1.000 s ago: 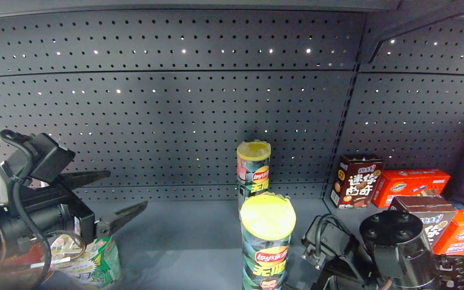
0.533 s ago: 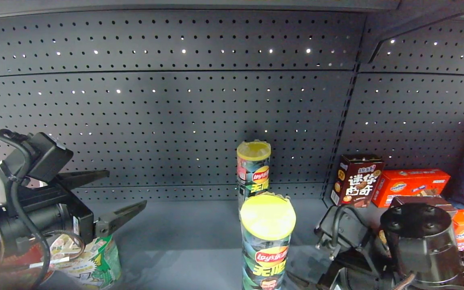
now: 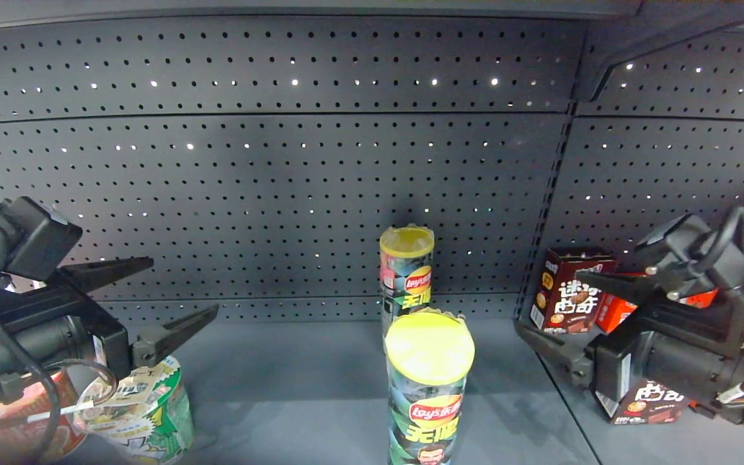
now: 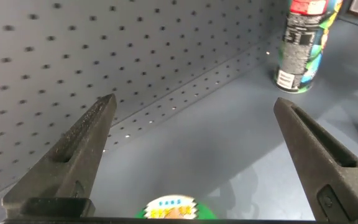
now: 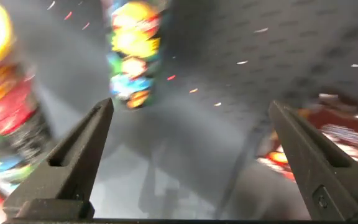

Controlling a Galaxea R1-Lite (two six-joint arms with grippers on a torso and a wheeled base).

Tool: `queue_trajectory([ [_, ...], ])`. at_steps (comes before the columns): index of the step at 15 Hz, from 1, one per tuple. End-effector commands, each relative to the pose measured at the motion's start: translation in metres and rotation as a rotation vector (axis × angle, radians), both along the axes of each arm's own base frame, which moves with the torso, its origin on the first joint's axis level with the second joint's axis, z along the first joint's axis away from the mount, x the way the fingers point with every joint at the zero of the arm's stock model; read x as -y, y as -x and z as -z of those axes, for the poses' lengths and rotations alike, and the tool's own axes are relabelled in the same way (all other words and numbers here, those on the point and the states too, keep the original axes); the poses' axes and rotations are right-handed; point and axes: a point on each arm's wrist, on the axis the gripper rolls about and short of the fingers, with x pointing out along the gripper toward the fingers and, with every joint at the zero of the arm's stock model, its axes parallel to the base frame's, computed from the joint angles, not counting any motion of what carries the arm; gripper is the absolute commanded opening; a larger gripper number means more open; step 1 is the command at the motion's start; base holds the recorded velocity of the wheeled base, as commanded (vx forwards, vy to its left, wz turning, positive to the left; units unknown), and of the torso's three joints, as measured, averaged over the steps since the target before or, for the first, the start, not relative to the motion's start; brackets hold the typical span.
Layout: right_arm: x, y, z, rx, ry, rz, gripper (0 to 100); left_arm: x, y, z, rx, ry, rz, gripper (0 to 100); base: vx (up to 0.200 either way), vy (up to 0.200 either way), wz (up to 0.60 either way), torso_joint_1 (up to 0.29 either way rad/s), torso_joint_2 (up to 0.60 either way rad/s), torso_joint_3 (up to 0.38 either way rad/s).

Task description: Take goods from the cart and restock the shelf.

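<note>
Dark grey metal wall with many small holes [image 3: 281,194] stands at the back, and a flat grey shelf [image 3: 294,387] runs along under it. Two tall chip cans with yellow lids stand on the shelf, one behind the other. The front chip can [image 3: 429,394] is between the two pincers and well apart from both. The back chip can [image 3: 406,271] is farther in, close to the wall.

The left pincer [image 3: 185,286] is wide open and holds nothing. A green and white paper cup [image 3: 143,413] sits just under it. From the left wrist, the cup's top [image 4: 173,208] peeks out below the spread pincer [image 4: 194,102].

The big change is on the other side. A second ago the right arm was low down and folded. Now it has swung up, and the right pincer [image 3: 547,300] points in at the shelf, wide open and empty. A brown snack box [image 3: 569,290] stands just behind its tips. The right wrist shows its spread pincer [image 5: 190,106] with both cans beyond it, all blurry. The left pincer has slid a little away from the cans. The cans have not moved.

I think the front can is done, since nothing touches it. Both pincers look free to fetch more goods from the cart
</note>
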Motion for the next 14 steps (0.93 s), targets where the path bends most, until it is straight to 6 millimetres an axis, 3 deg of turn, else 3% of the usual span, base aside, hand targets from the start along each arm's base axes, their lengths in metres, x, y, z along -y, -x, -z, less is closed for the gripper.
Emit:
queue_trajectory([
  [1, 0.03, 0.014, -0.019, 0.088, -0.068, 0.085, 100, -0.006, 0.011, -0.007, 0.041, 0.004, -0.03, 100, 0.0, 0.0, 0.0, 0.0, 0.0, 0.0],
  [3, 0.05, 0.024, -0.023, 0.126, -0.091, 0.153, 100, -0.01, 0.02, -0.012, 0.071, 0.011, -0.051, 100, 0.0, 0.0, 0.0, 0.0, 0.0, 0.0],
  [4, 0.068, 0.039, -0.025, 0.172, -0.115, 0.22, 100, -0.013, 0.032, -0.011, 0.083, 0.034, -0.079, 100, 0.0, 0.0, 0.0, 0.0, 0.0, 0.0],
  [7, 0.095, 0.069, -0.012, 0.216, -0.127, 0.358, 100, -0.02, 0.059, 0.005, 0.083, 0.04, -0.137, 100, 0.0, 0.0, 0.0, 0.0, 0.0, 0.0],
  [10, 0.122, 0.119, 0.028, 0.191, -0.105, 0.536, 100, -0.024, 0.092, 0.023, 0.118, 0.047, -0.22, 100, 0.0, 0.0, 0.0, 0.0, 0.0, 0.0],
  [14, 0.13, 0.172, 0.08, 0.145, -0.115, 0.731, 100, -0.021, 0.133, 0.053, 0.162, 0.121, -0.265, 100, 0.0, 0.0, 0.0, 0.0, 0.0, 0.0],
])
